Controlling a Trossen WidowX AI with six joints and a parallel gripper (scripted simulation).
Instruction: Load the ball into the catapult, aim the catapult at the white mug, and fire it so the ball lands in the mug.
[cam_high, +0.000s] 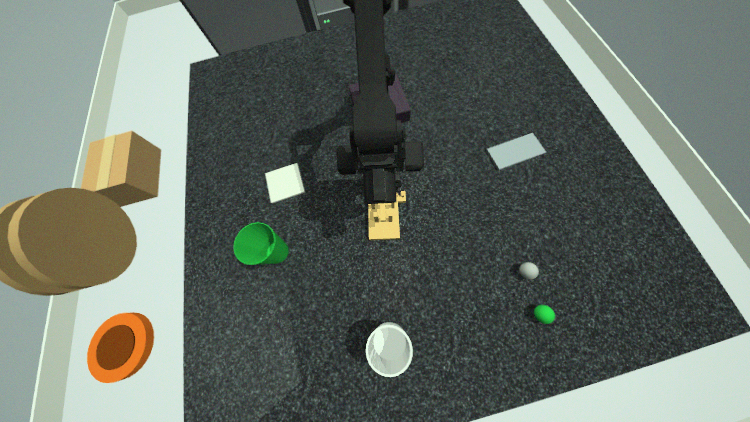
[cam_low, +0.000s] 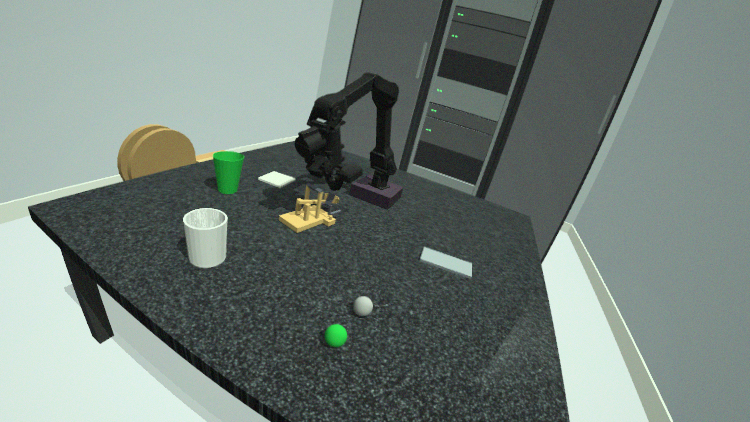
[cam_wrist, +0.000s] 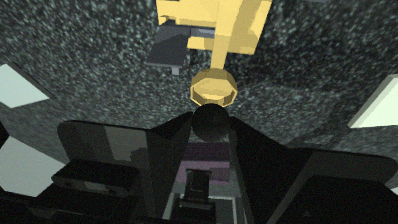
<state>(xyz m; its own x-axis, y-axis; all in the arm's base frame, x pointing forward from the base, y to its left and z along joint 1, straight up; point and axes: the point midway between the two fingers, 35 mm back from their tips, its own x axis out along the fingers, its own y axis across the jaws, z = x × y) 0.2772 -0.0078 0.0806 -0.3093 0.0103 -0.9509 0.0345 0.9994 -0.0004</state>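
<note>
My gripper (cam_low: 335, 185) (cam_wrist: 210, 118) is shut on a dark ball (cam_wrist: 210, 124), pointing down above the catapult's cup end. The catapult (cam_high: 385, 229) (cam_low: 296, 221) is tan wood and stands on the dark table. Its round cup (cam_wrist: 213, 91) appears just beyond the ball in the wrist view and looks empty. How high the ball is above the cup is hard to tell. The arm hides the cup, the ball and the fingertips in the top view. The white mug (cam_high: 389, 350) (cam_low: 206, 242) stands upright, in line with the catapult's far end.
A green cup (cam_high: 254, 244) (cam_low: 228, 174) and a pale square pad (cam_high: 284, 182) (cam_low: 276, 178) are on one side. A grey ball (cam_high: 528, 270) (cam_low: 362, 306), a green ball (cam_high: 544, 314) (cam_low: 336, 335) and a pale flat plate (cam_high: 516, 151) (cam_low: 445, 261) are on the other.
</note>
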